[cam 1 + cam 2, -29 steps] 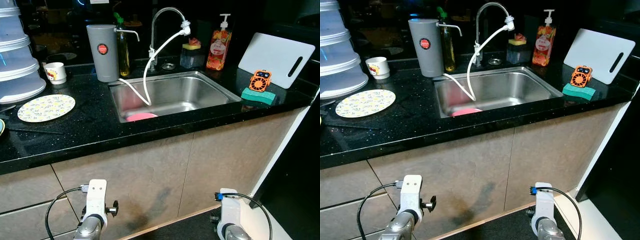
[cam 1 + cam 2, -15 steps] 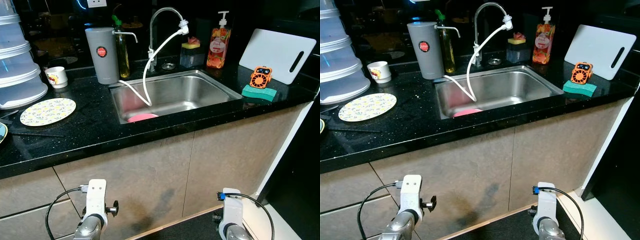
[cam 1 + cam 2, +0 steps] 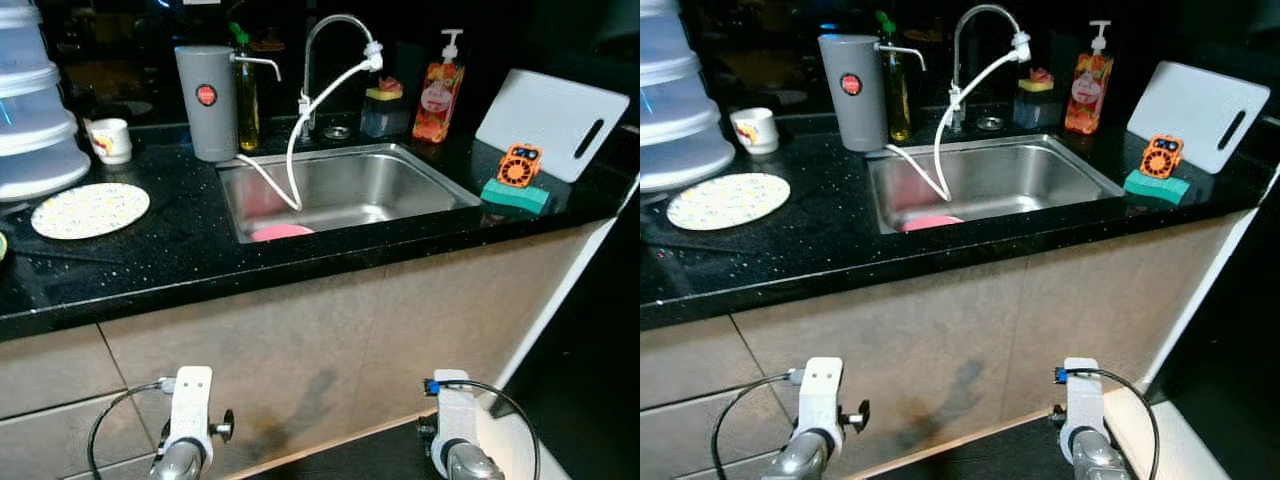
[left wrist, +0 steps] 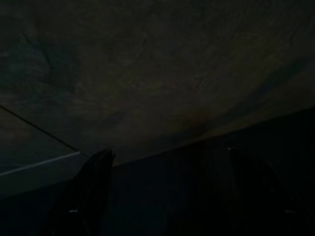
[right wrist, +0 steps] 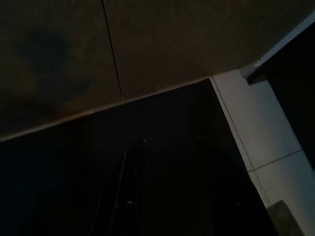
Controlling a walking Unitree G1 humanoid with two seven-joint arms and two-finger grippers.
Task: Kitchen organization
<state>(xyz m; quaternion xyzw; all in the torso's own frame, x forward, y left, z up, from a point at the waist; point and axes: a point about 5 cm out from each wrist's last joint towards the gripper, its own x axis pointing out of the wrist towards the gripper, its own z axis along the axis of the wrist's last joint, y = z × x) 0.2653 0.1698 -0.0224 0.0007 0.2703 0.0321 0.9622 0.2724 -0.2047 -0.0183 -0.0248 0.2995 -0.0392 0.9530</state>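
Your arms hang idle before the sink (image 3: 350,190).
Left gripper (image 4: 167,196) fingers spread wide — right gripper (image 5: 170,187) fingers apart too.

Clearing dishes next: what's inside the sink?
In the sink: a pink dish at the front and a white hose. The near wall hides part of the dish.

Black countertop (image 3: 180,262) bears a patterned plate (image 3: 90,210), white mug (image 3: 110,140), grey canister (image 3: 207,102); green sponge (image 3: 515,194).
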